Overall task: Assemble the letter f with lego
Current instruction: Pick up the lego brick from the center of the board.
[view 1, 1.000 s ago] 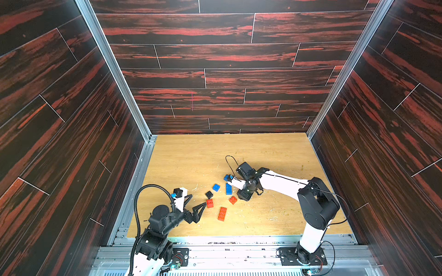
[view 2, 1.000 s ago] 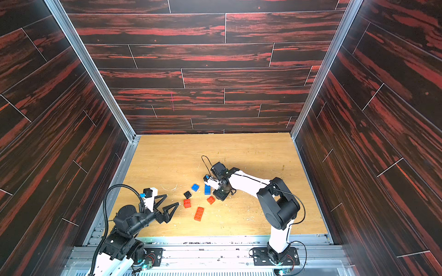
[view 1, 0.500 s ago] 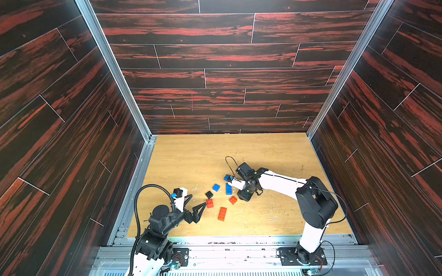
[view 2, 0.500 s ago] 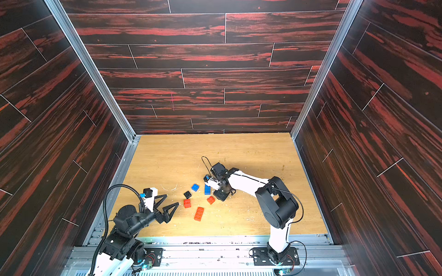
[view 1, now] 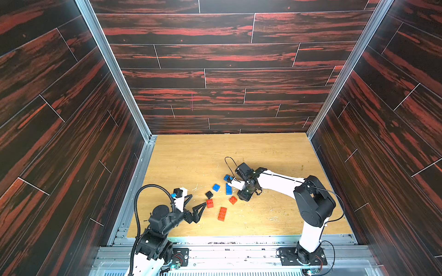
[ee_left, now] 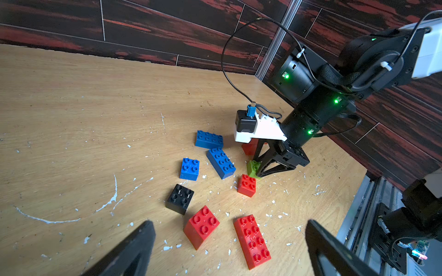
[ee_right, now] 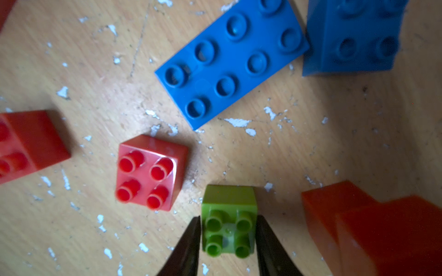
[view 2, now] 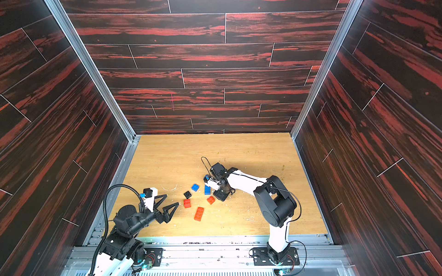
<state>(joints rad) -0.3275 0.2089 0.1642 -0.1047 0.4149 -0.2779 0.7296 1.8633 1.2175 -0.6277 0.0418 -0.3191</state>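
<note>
Jaws of your right gripper (ee_right: 228, 218) stand one on each flank of the lime green brick (ee_right: 229, 236), with the tips right up against its sides. You cannot tell whether they are pressing it or only brushing it. That brick sits studs up on the table (view 1: 263, 148), in the near half and about midway between the left and right edges.

Just beside it lies a small red brick (ee_right: 149, 172), studs up, with a sliver of bare wood between the two. A blue oblong brick (ee_right: 232, 62) lies a little farther off, and a second blue oblong brick (ee_left: 208, 139) lies just beside its end. Close on the green brick's other side a further red brick (ee_right: 373, 227) shows, blurred.

Toward the left edge you have a blue square brick (view 1: 216, 187), a black square brick (view 1: 209, 194) and a red square brick (view 1: 210, 203). Nearest the near edge is a red oblong brick (view 1: 222, 213). All four lie apart from each other.

Your left gripper (view 1: 198, 200) is held well above the table, its jaws wide apart with nothing between them.
</note>
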